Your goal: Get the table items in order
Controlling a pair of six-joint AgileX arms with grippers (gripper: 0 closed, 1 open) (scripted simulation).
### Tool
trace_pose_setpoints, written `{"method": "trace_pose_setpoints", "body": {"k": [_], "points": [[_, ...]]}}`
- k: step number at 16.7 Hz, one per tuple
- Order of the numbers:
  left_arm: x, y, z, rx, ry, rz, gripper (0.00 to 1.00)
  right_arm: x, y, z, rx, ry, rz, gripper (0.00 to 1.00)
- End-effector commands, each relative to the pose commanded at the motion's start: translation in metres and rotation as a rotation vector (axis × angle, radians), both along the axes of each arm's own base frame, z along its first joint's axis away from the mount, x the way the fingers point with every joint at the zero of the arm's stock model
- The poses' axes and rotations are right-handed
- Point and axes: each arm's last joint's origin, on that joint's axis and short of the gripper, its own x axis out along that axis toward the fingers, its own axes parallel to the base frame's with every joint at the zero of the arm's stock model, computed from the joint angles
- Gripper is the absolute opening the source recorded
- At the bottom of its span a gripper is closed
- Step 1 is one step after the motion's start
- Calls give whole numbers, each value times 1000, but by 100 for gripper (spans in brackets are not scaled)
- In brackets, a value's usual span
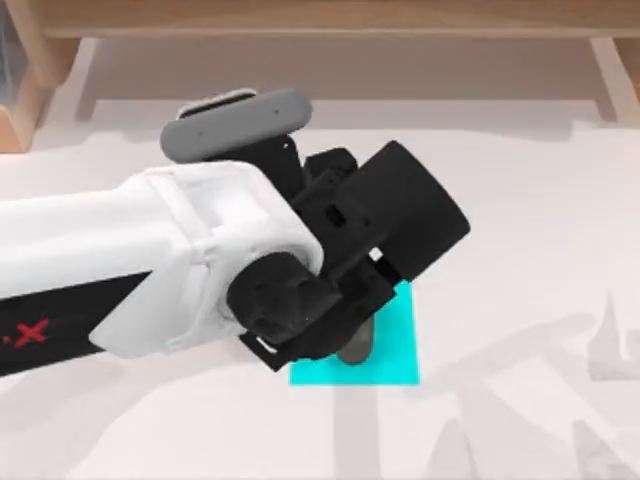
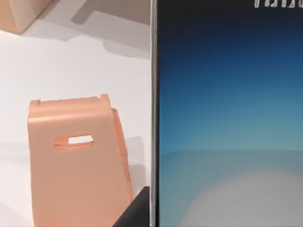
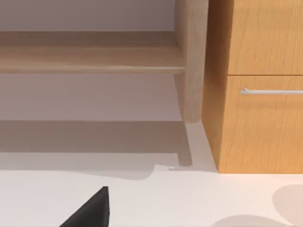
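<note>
A pale white table (image 1: 520,200) fills the top view, with a wooden shelf frame along the upper edge of the frame. The left arm reaches in from the left edge to the middle of the frame, its white casing and black wrist covering the spot beneath. Whether the left gripper (image 1: 345,300) is spread or pinching anything I cannot tell, as the wrist hides its tips.

Just below the wrist, a dark grey mouse (image 1: 356,346) peeks out, lying on the cyan mat (image 1: 395,350), which sits lower centre of the frame.

In the left wrist view, the smartphone (image 2: 227,123) stands very close to the camera, its blue-white screen taking up the right half of the frame. The salmon-orange phone stand (image 2: 75,165) rests on the table at the lower left, beside the phone's edge.

The right wrist view shows a wooden cabinet (image 3: 260,94) with a drawer handle at the right.
</note>
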Motion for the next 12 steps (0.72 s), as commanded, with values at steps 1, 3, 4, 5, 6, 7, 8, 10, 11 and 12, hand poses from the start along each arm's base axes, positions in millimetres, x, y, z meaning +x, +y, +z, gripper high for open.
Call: {"method": "trace_pose_setpoints", "body": {"k": [1, 3, 4, 5, 6, 7, 8, 10, 11, 12], "points": [[0, -3, 2, -14, -4, -18, 0, 0, 0, 0, 0, 0, 0, 100], [0, -7, 6, -44, -14, -48, 0, 0, 0, 0, 0, 0, 0, 100], [2, -9, 7, -54, -19, -58, 0, 0, 0, 0, 0, 0, 0, 100], [4, -8, 8, -60, -24, -61, 0, 0, 0, 0, 0, 0, 0, 100], [6, -8, 7, -63, -28, -63, 0, 0, 0, 0, 0, 0, 0, 100], [8, -8, 7, -64, -34, -64, 0, 0, 0, 0, 0, 0, 0, 100], [12, -5, 6, -63, -38, -54, 0, 0, 0, 0, 0, 0, 0, 100], [24, 8, -4, -35, -32, -3, 0, 0, 0, 0, 0, 0, 0, 100], [33, 20, -12, -7, -26, 43, 0, 0, 0, 0, 0, 0, 0, 100], [40, 33, -22, 28, -21, 94, 0, 0, 0, 0, 0, 0, 0, 100]]}}
